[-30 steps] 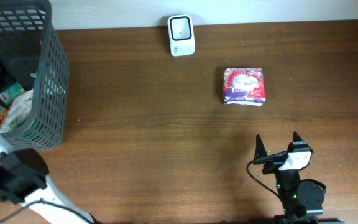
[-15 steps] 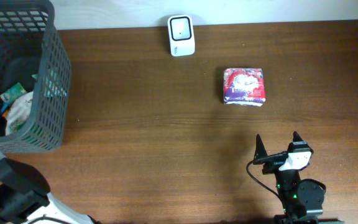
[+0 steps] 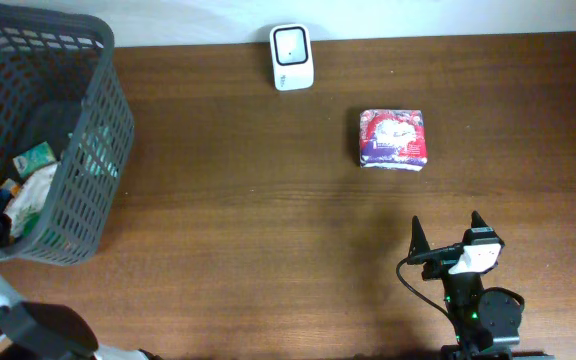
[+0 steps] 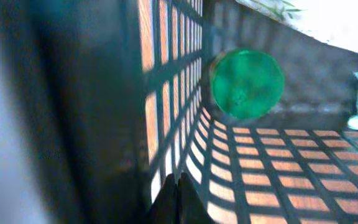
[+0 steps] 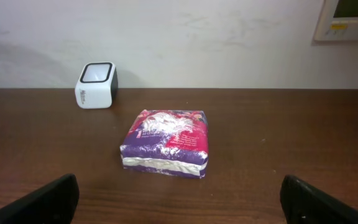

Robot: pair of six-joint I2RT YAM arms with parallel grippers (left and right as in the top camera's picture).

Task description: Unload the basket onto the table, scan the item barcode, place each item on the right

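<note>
The item, a purple and red soft packet (image 3: 395, 138), lies flat on the brown table right of centre, and in the right wrist view the packet (image 5: 166, 142) lies straight ahead. The white barcode scanner (image 3: 291, 56) stands at the table's far edge; the scanner (image 5: 96, 84) shows left of the packet. My right gripper (image 3: 446, 235) rests open near the front edge, well short of the packet, with nothing between its fingers (image 5: 51, 202). My left gripper (image 4: 180, 186) is shut, fingertips together, inside the mesh basket against its wall.
A grey mesh basket (image 3: 98, 120) stands at the far left, with packets and a green round lid (image 4: 247, 84) inside. The left arm's base (image 3: 38, 335) sits at the front left corner. A white wall runs behind the table.
The basket has slid to the right and turned slightly, showing more of its inside. The left arm has shifted toward the front. Right arm and packet are unmoved.
</note>
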